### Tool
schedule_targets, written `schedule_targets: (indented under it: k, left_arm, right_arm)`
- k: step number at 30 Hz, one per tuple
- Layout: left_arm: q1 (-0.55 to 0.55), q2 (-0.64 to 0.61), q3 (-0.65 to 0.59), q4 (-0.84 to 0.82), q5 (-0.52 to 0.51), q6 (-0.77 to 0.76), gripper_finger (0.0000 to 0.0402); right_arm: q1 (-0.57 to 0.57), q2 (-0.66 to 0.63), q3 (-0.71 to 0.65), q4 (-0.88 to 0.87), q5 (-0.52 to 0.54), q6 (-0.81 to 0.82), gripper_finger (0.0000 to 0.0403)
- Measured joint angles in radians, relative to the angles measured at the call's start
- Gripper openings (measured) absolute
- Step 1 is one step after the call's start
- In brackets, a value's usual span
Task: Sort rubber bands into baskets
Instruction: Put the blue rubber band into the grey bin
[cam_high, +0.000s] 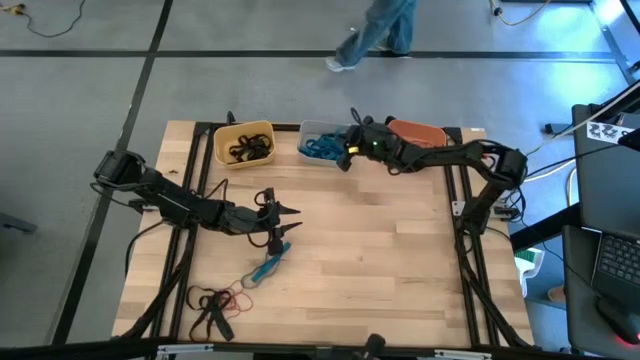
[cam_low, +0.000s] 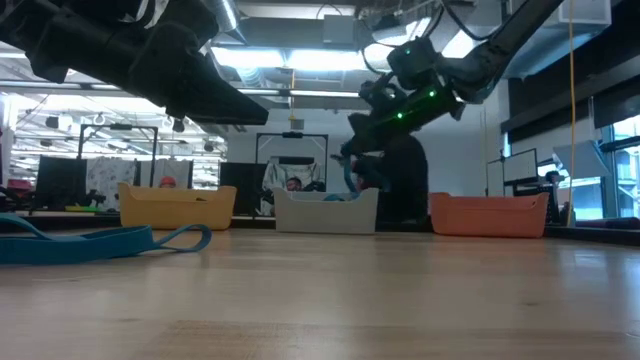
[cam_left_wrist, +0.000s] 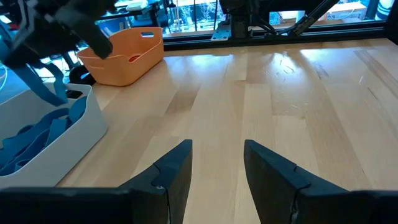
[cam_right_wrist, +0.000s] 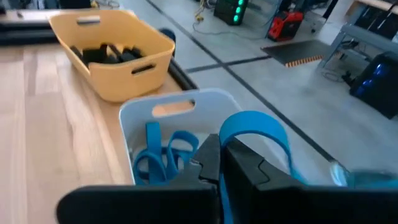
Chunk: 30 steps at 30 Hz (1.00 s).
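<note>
Your right claw pinches a blue band over the grey basket, left claw spread; loose bands remain on the worktop.

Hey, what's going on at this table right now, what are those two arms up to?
The robot is sorting rubber bands by colour into baskets. The right pincer, shut on a blue band, hangs over the pale grey basket, which already holds blue bands. The yellow basket holds black ones, and the orange basket stands beside the grey one. The left pincer is open above the middle of the table, empty. A blue band and red and black bands remain loose on the table.
</note>
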Motion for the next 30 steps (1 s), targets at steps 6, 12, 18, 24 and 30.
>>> schedule_targets:
  k: [6, 12, 18, 24, 30]
  left_arm:
    - [0.000, 0.000, 0.000, 0.000, 0.000, 0.000, 0.0143]
    - [0.000, 0.000, 0.000, 0.000, 0.000, 0.001, 0.0143]
    - [0.000, 0.000, 0.000, 0.000, 0.000, 0.000, 0.0143]
    - [0.000, 0.000, 0.000, 0.000, 0.000, 0.001, 0.0143]
    - [0.000, 0.000, 0.000, 0.000, 0.000, 0.002, 0.0143]
  right_arm:
    - [0.000, 0.030, 0.000, 0.008, 0.027, 0.002, 0.0012]
    - [0.001, 0.034, 0.000, 0.006, 0.023, 0.003, 0.0048]
    - [0.001, 0.034, 0.000, 0.005, 0.007, 0.030, 0.0140]
    - [0.001, -0.041, 0.000, -0.105, 0.007, 0.004, 0.0196]
    - [0.017, -0.192, 0.000, -0.311, 0.001, 0.003, 0.0199]
